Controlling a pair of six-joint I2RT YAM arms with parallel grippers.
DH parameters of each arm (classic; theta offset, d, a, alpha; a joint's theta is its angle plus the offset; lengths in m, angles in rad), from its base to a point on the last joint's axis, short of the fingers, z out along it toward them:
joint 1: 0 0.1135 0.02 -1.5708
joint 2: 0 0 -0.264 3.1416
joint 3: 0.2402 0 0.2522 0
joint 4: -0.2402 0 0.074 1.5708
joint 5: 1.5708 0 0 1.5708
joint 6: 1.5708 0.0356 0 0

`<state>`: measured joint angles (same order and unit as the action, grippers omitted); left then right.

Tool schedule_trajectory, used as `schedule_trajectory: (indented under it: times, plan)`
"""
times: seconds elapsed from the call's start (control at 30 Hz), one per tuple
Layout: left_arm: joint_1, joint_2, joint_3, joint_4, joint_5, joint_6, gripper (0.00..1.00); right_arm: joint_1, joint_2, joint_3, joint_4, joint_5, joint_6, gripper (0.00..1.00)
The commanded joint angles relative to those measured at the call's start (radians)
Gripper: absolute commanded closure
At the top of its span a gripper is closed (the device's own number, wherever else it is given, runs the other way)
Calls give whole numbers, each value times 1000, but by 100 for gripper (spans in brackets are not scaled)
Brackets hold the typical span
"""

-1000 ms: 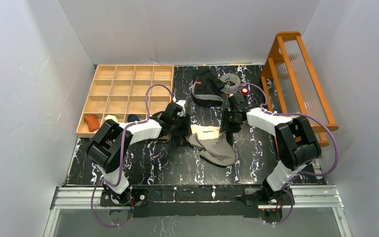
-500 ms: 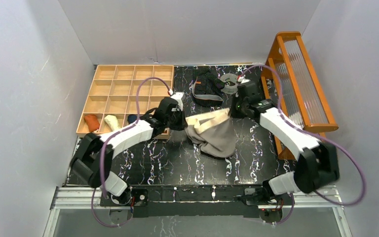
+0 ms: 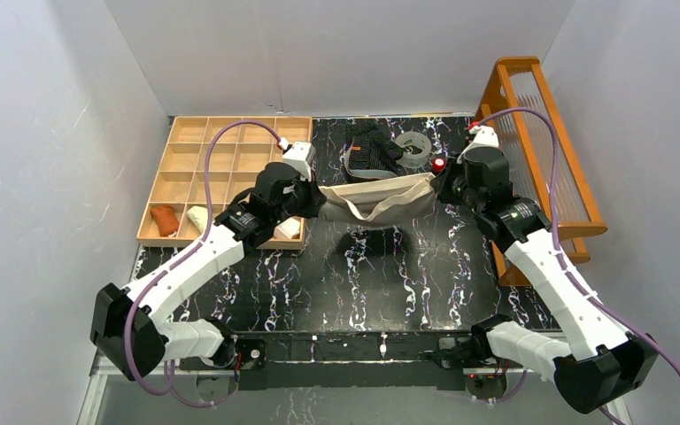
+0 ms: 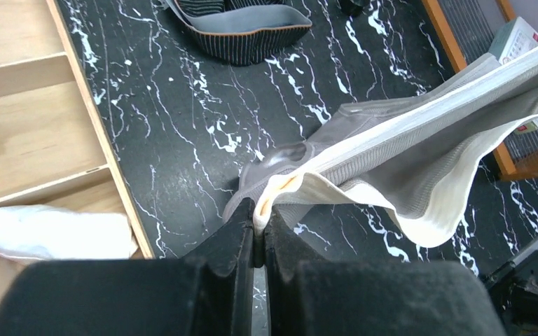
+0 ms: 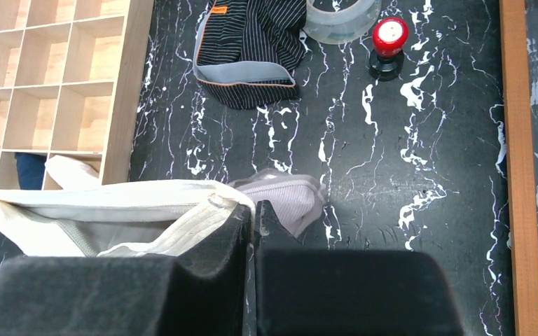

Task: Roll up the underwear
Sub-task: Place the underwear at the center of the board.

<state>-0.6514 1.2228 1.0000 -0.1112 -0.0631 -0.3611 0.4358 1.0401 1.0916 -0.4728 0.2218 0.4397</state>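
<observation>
The beige-grey underwear [image 3: 374,198] hangs stretched in the air between my two grippers, above the black marbled table [image 3: 319,283]. My left gripper [image 3: 316,197] is shut on its left waistband corner [image 4: 280,192]. My right gripper [image 3: 438,183] is shut on its right corner [image 5: 224,203]. The cloth sags in the middle. The black striped underwear [image 3: 370,155] with a grey waistband lies flat at the back of the table, and shows in the left wrist view [image 4: 242,28] and the right wrist view [image 5: 249,52].
A wooden compartment tray [image 3: 186,181] stands at the left, with rolled cloths in its front cells. A clear tape ring [image 3: 414,146] and a red-topped object [image 3: 439,165] lie at the back. An orange rack [image 3: 575,226] stands at the right.
Both grippers have lifted the beige-grey underwear off the table and pulled apart, stretching it taut toward the back. The striped underwear has not moved.
</observation>
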Motion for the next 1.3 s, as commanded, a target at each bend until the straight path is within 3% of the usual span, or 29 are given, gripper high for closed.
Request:
schedule_trajectory:
  times: [0.0, 0.13, 0.43, 0.57, 0.63, 0.67, 0.7, 0.77, 0.87, 0.93, 1.0, 1.07, 1.13, 1.2, 1.27]
  plan:
    - [9, 2, 41, -73, 13, 23, 100, -9, -8, 58, -28, 30, -36, 90]
    - [9, 26, 69, -66, 61, 19, 100, -9, -24, 12, 35, -20, -45, 89]
    - [9, -27, 226, -210, 295, 10, 100, -9, 240, 105, 140, -310, -34, 91]
    - [2, -104, 312, -277, 583, -72, 100, -9, 388, 158, 239, -504, 13, 89]
    - [-44, -78, 295, -273, 585, -108, 100, -12, 444, 162, 217, -426, -8, 90]
    - [-97, -44, 258, -217, 558, -131, 100, -23, 489, 161, 191, -340, -35, 90]
    - [-195, 40, 220, -130, 522, -156, 100, -59, 536, 167, 152, -322, -39, 85]
    - [-276, 130, 210, -84, 477, -162, 100, -94, 562, 178, 97, -287, -41, 84]
    - [-378, 263, 202, 17, 427, -166, 100, -164, 535, 172, 55, -231, -35, 69]
    - [-416, 349, 194, 118, 409, -192, 100, -211, 493, 166, 37, -179, -14, 35]
    - [-436, 429, 202, 232, 415, -224, 100, -239, 444, 169, 12, -136, 1, 24]
    - [-448, 495, 217, 290, 439, -252, 100, -245, 393, 173, 0, -128, -2, 20]
    - [-458, 545, 233, 372, 483, -278, 92, -245, 348, 181, -27, -106, -4, 19]
    - [-461, 562, 246, 389, 510, -286, 66, -245, 306, 185, -67, -11, 12, 18]
    - [-461, 534, 230, 372, 503, -261, 47, -246, 262, 174, -93, 69, 40, 18]
